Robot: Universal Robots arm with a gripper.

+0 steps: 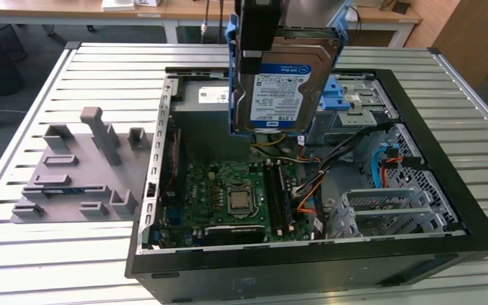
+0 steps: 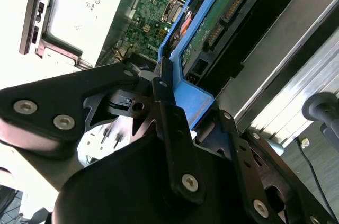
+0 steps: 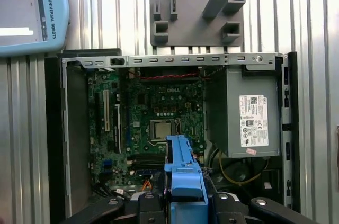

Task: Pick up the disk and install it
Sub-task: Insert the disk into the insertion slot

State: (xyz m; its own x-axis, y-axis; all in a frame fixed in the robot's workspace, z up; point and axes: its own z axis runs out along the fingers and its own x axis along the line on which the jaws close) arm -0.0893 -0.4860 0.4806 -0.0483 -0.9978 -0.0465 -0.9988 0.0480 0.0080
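Slatted table (image 1: pixel 74 70): open case (image 1: pixel 312 273) holds motherboard (image 1: pixel 218 184); jaws clamp the disk (image 1: pixel 282 89), apparently clear above it.

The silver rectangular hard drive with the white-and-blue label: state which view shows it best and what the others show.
Exterior view: the silver hard drive faces the camera, label and blue frame visible, above the black computer case. The second wrist view shows its green circuit board; the first wrist view its blue frame's end.
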